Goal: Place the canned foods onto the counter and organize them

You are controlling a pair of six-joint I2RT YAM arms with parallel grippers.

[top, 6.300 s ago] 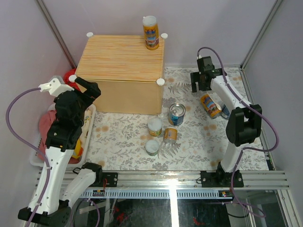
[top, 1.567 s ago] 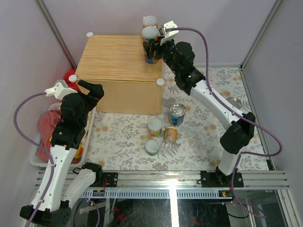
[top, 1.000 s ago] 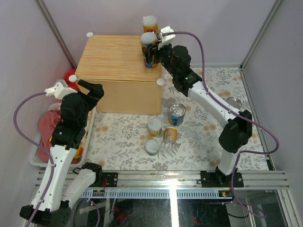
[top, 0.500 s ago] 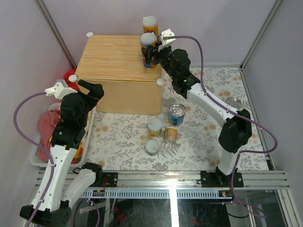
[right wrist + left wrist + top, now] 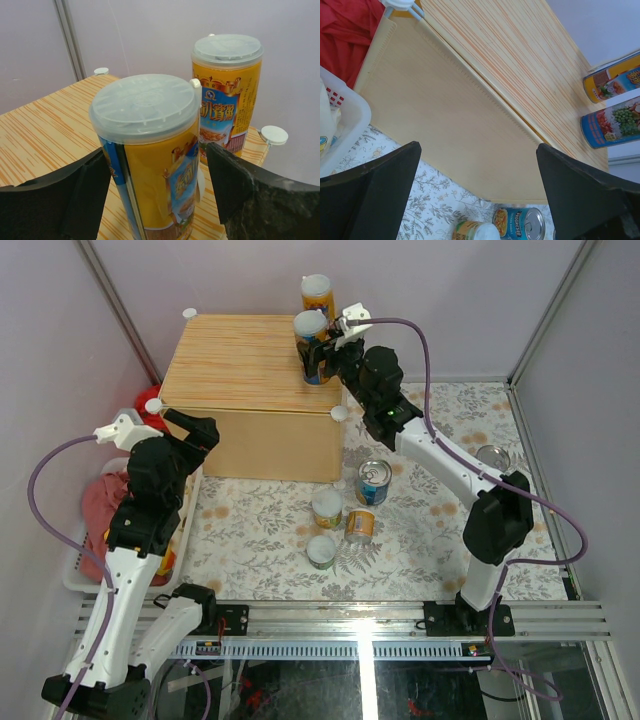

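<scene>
Two tall orange-and-blue cans stand upright at the back right corner of the wooden counter [image 5: 250,360]: the nearer can [image 5: 312,345] and the far can [image 5: 317,292]. My right gripper [image 5: 323,352] straddles the nearer can [image 5: 150,165]. Its jaws are open, with a small gap showing beside the right finger [image 5: 235,190]. The far can [image 5: 227,95] stands just behind. On the floral mat lie or stand a blue can [image 5: 372,482], two short cans [image 5: 327,508] [image 5: 321,551], a yellow can [image 5: 359,526] and one more can [image 5: 492,457]. My left gripper [image 5: 185,425] hovers open by the counter's left front corner.
A white basket [image 5: 80,560] of clothes sits at the left, under the left arm. White knobs [image 5: 339,412] mark the counter's corners. Purple walls close in the back and sides. In the left wrist view the counter's front face [image 5: 450,130] crosses the middle.
The right gripper's jaws have parted from the nearer tall can, which now stands on the counter. The left arm has not moved.
</scene>
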